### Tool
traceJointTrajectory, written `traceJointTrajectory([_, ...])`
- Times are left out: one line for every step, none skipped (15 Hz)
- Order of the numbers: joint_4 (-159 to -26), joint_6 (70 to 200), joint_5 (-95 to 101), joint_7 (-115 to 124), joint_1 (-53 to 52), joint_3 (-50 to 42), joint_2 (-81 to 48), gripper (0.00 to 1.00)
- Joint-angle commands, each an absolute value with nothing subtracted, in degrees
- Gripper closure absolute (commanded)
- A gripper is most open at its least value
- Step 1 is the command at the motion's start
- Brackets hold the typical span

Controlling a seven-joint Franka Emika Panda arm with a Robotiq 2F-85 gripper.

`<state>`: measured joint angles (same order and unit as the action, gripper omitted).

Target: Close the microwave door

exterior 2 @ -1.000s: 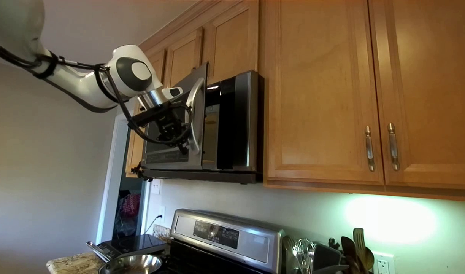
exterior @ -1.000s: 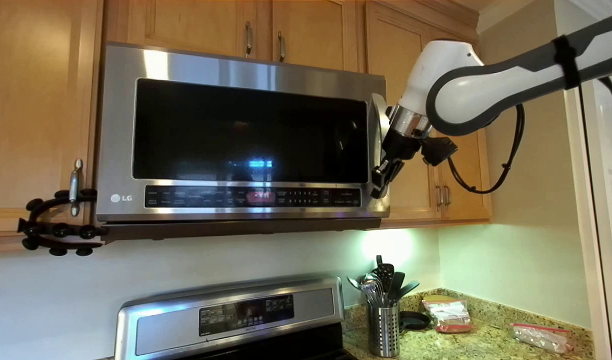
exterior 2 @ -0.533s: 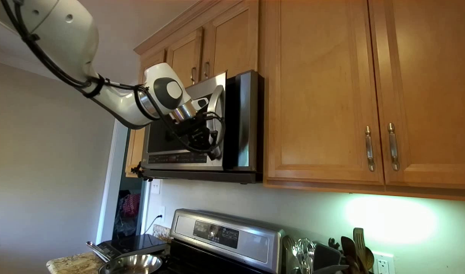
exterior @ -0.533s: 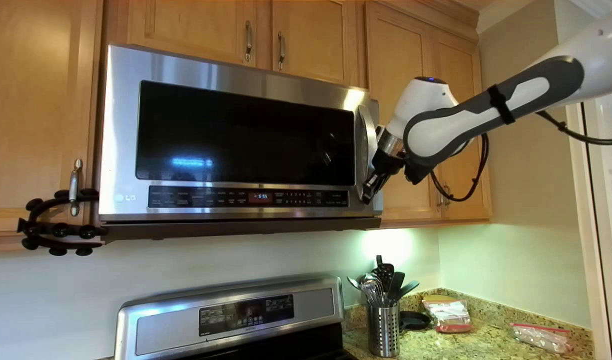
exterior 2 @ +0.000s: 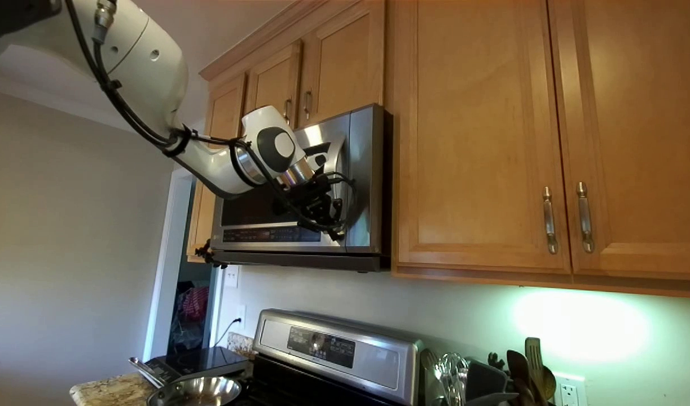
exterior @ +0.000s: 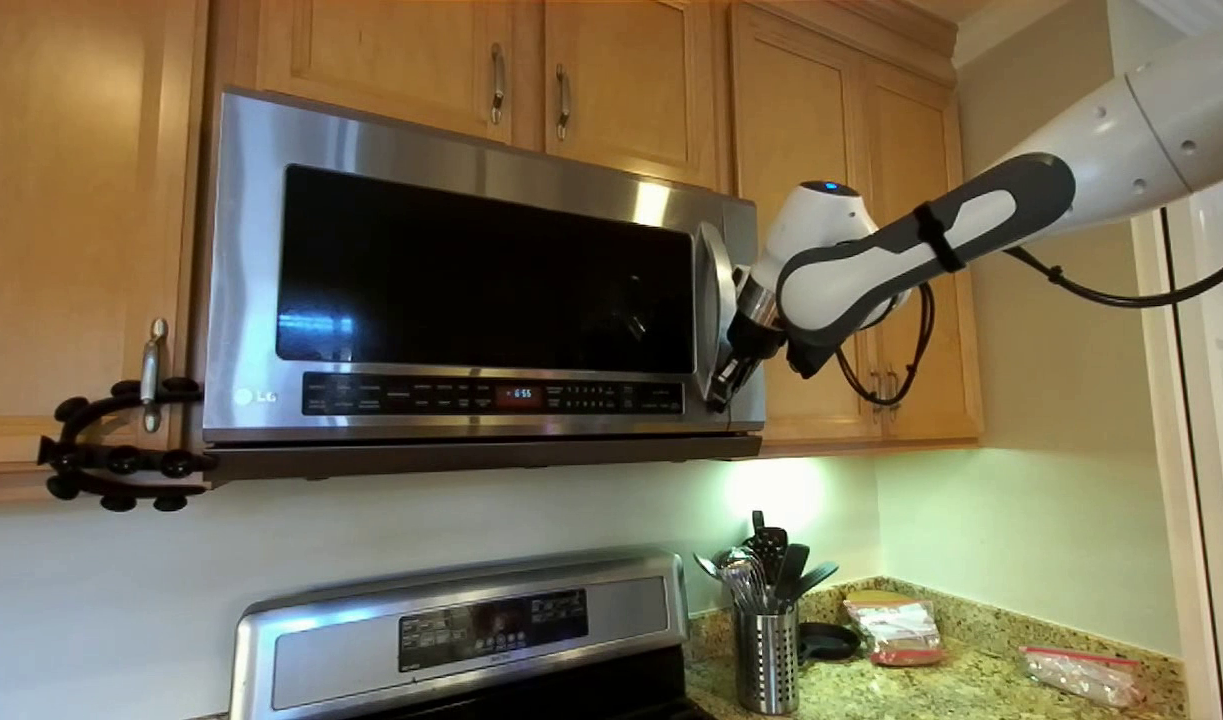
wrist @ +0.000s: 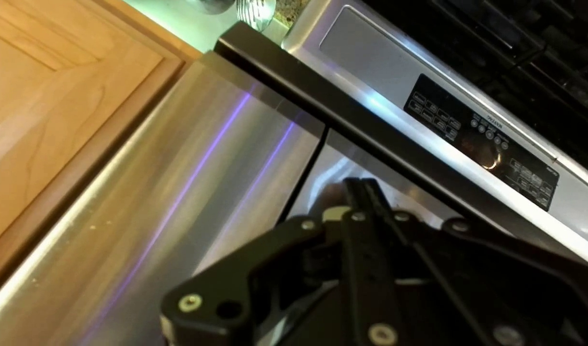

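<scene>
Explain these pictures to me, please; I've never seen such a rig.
The machine is a robot arm ending in a two-fingered gripper. Two pictures are taken from outside it; the third, from its wrist, looks past the gripper. The gripper is closed, with nothing visibly held, beside the lower end of the handle; whether they touch, I can't tell. The microwave door looks shut or nearly so: a thin dark seam runs along its edge. On the counter, a metal holder of utensils stands and plastic bags lie.
</scene>
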<state>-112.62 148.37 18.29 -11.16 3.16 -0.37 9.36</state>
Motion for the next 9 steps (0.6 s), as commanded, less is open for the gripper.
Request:
traceJointTrajectory([-107.5, 148.5, 16.4, -14.8, 2.5, -1.5, 4.7, 0.96])
traceJointTrajectory([-107.4, 146.4, 16.4, -14.6, 2.6, -1.3, 5.2, 0.96])
traceJointTrajectory([-108.1, 142.5, 16.5, -14.1, 2.5, -0.9, 6.7, 0.96])
traceJointTrajectory([-108.1, 140.3, 16.0, -14.4, 2.2, -0.8, 7.3, 0.97])
traceJointTrajectory([-108.4, 136.8, 16.1, -13.6, 2.0, -0.3, 8.5, 0.97])
traceJointTrajectory([-108.3, 134.1, 15.6, -13.8, 1.7, -0.1, 9.0, 0.97])
traceJointTrajectory([-109.2, 131.4, 15.3, -12.8, 1.4, 0.2, 10.4, 0.96])
traceJointTrajectory([-109.2, 129.0, 15.2, -11.9, 1.2, 0.4, 11.0, 0.96])
traceJointTrajectory([-109.7, 127.0, 14.5, -11.1, 1.0, 0.7, 11.8, 0.96])
